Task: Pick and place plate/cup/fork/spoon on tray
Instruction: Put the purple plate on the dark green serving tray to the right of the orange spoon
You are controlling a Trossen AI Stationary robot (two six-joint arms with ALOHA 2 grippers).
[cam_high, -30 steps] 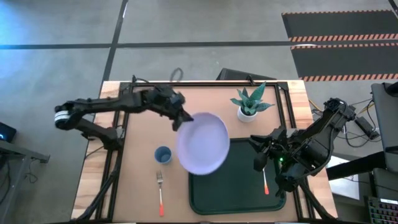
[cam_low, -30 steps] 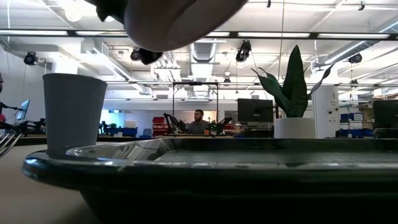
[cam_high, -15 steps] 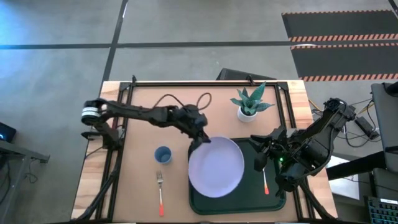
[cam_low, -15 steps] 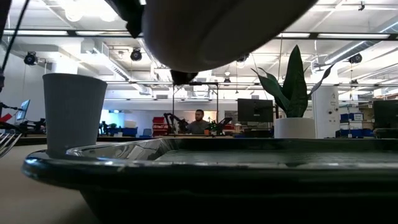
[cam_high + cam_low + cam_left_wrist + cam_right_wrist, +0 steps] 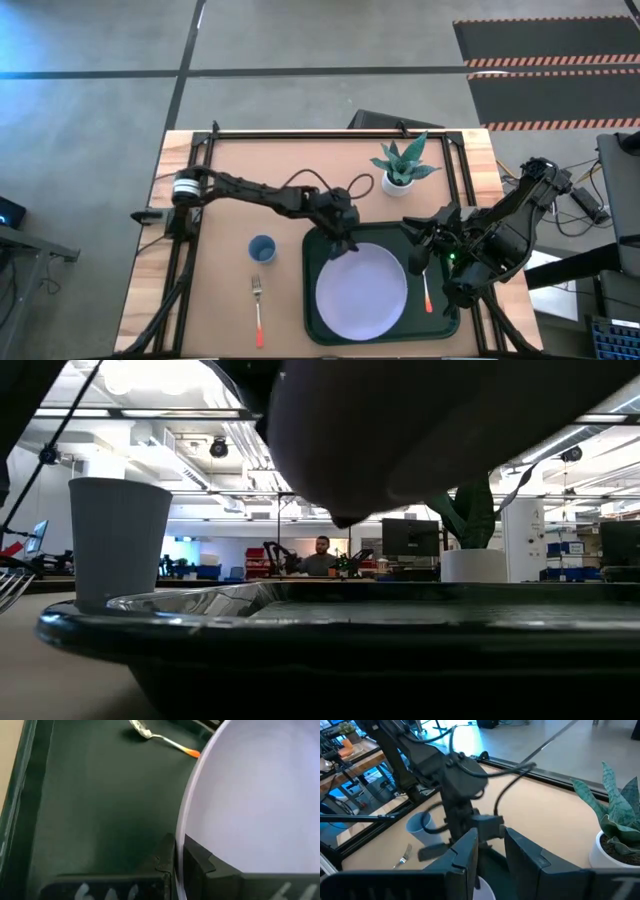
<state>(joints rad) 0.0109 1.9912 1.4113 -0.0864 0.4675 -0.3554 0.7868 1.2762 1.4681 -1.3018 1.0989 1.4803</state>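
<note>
Carrying the plate (image 5: 362,292) over from mid-tabletop, the left gripper (image 5: 347,246) is now clamping its rim above the tray (image 5: 318,318), spoon (image 5: 427,292) alongside (not yet released). Right gripper (image 5: 415,262) is waiting half-open, empty. Cup (image 5: 261,248) and fork (image 5: 257,310) remaining outside.

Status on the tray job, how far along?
Done: spoon lies on the tray. In hand: left gripper is shut on the plate, held above the tray, not set down. Left: cup and fork, both on the table. Right gripper waits beside the tray.
</note>
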